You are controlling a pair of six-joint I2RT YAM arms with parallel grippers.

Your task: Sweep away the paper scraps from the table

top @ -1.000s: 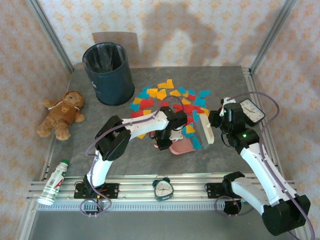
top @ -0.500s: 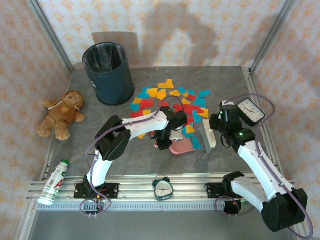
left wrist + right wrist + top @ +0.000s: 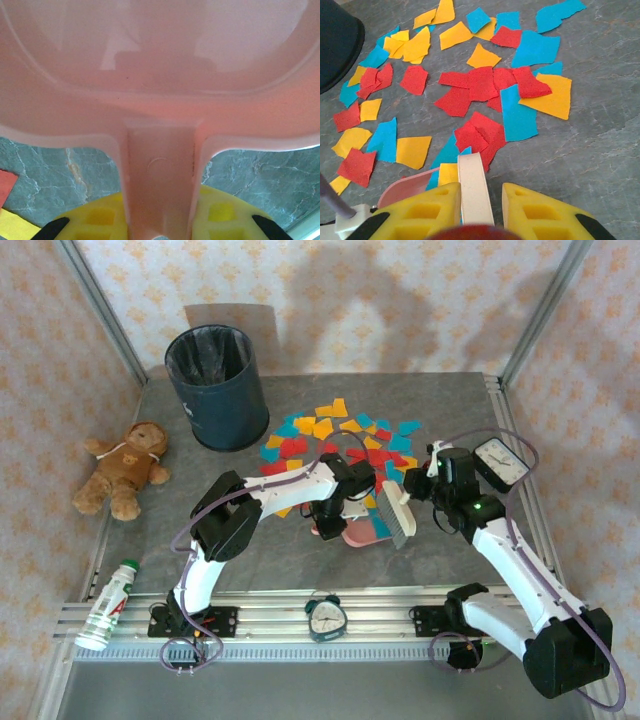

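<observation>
Lying flat — bottle [image 3: 108, 605], red-lettered label [image 3: 114, 611]

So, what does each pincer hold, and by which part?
The left pincer holds the pink dustpan by its handle. The right pincer holds the brush by its cream handle.

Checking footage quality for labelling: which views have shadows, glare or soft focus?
Top external: evenly lit, a broad soft shadow on the floral back wall. Left wrist: the pink plastic dustpan sits very close, soft, with pale reflections. Right wrist: the red, yellow and blue paper scraps are sharp on the grey stone-patterned table; no glare.
</observation>
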